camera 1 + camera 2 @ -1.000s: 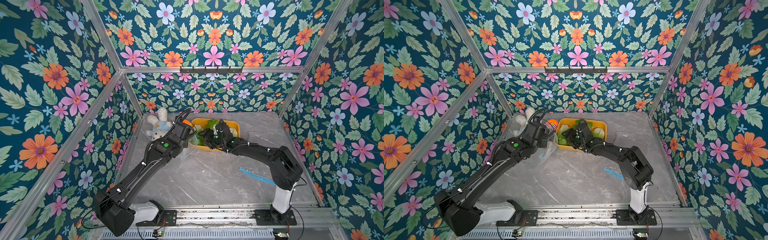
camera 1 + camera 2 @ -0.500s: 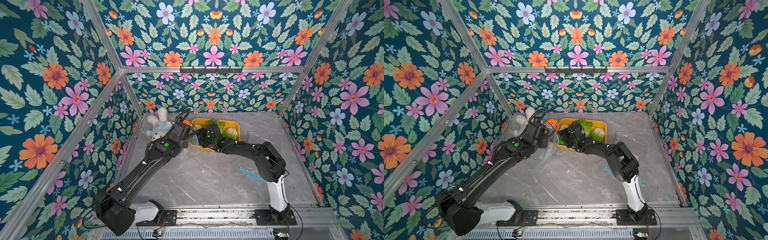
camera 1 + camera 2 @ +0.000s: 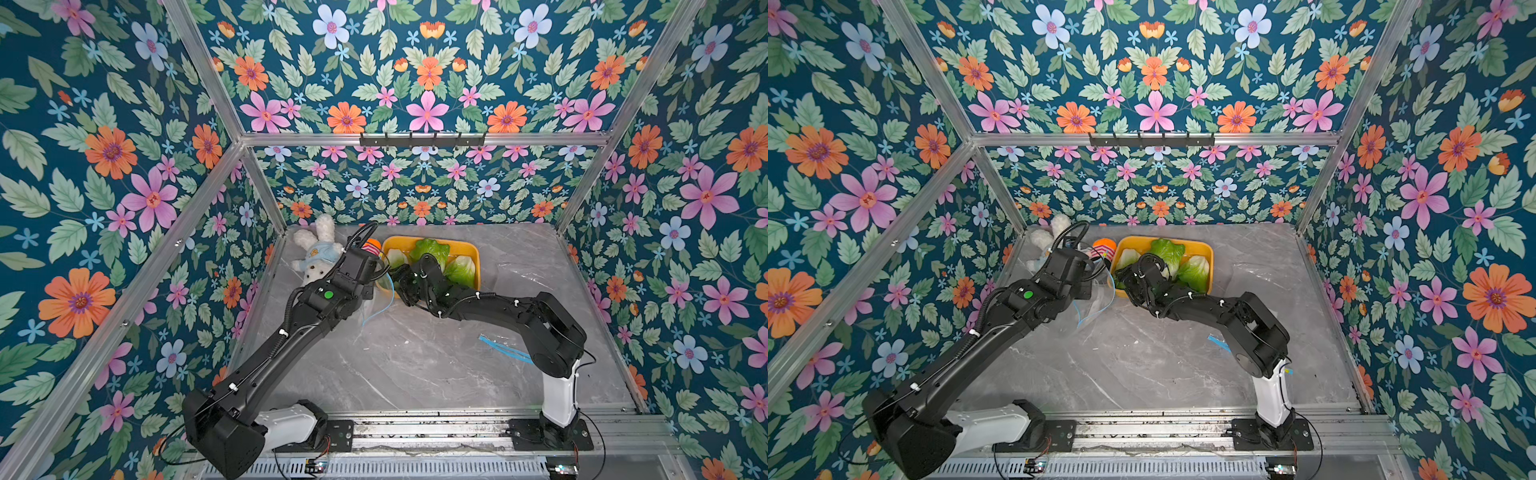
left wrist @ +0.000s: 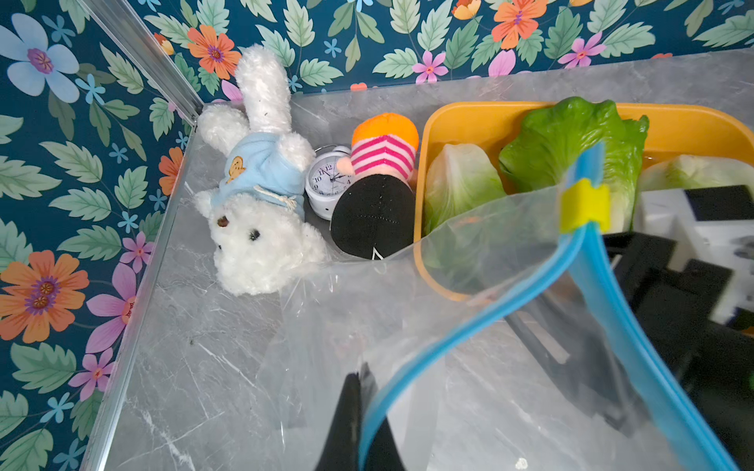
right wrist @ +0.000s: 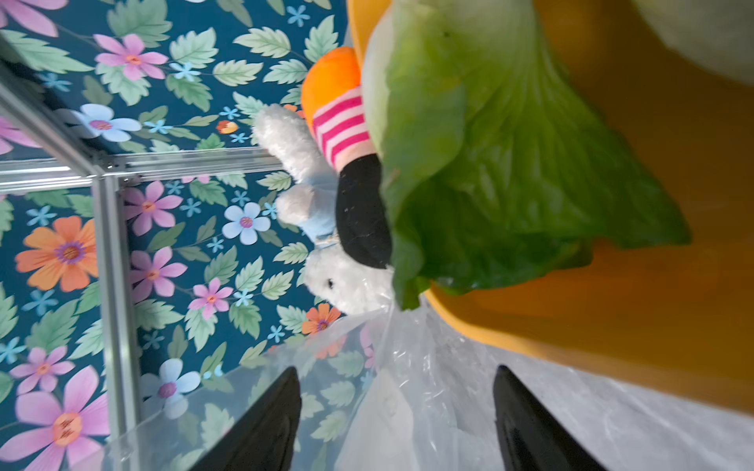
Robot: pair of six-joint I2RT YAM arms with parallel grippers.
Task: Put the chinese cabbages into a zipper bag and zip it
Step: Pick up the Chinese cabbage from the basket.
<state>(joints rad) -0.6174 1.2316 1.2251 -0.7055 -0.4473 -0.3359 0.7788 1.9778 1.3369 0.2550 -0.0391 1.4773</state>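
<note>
**Cabbage lies just ahead of the open right tool**

On the tabletop (image 3: 415, 365), all three chinese cabbages (image 3: 430, 251) are seen inside the yellow tray (image 3: 471, 249). The zipper bag (image 4: 408, 326) is held just beside it, its rim clamped by the left tool (image 4: 359, 407). The right tool (image 5: 395, 428), jaws apart and empty, is pointed at the nearest cabbage (image 5: 510, 183), whose leafy end is turned toward it.

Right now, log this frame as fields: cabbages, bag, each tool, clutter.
chinese cabbages: three, all in the yellow tray
zipper bag: unzipped, no cabbage inside
left tool: shut on the bag's rim
right tool: open, empty, beside the tray
clutter: plush rabbit, alarm clock, striped doll
</note>
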